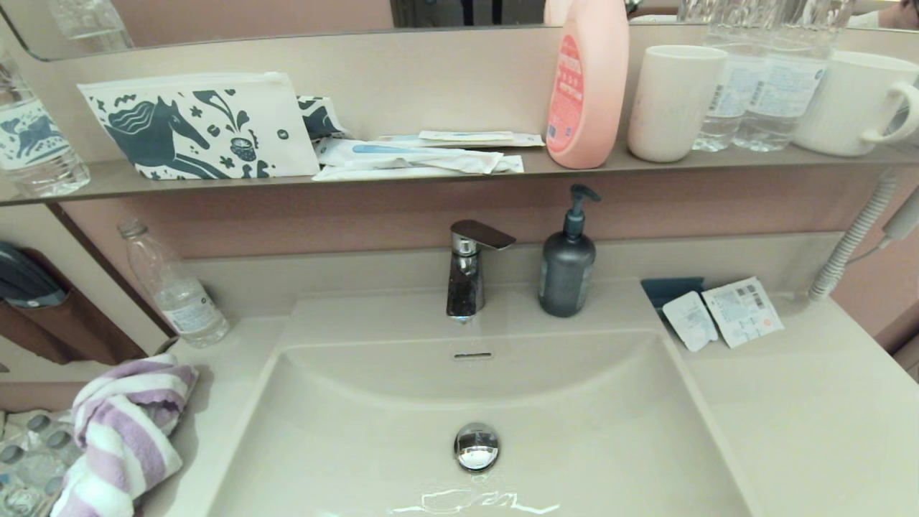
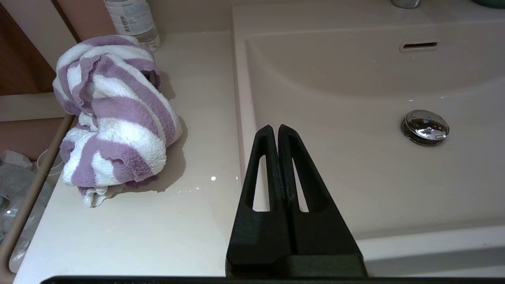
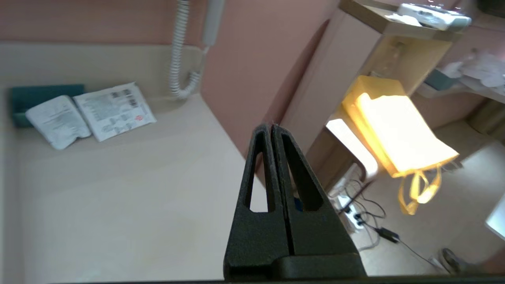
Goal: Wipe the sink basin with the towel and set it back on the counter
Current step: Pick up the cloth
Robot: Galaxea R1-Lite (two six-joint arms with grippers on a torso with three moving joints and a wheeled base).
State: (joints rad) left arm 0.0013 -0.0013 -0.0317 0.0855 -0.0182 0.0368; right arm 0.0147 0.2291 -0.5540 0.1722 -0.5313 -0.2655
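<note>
Lilac-and-white striped terry towel lies bunched on the beige-cream surface, left of the glossy beige sink basin. Left gripper over basin's near edge, fingers pressed together, empty. Right gripper over the surface's right edge, fingers pressed together, empty.

In the head view the towel, bunched at the counter's left edge, is cut off by the picture's bottom. The sink basin's near side runs out of frame too. Neither arm shows there. Print on the two white sachets by the counter's back right corner is too small to read. The right wrist view is blurred.
</note>
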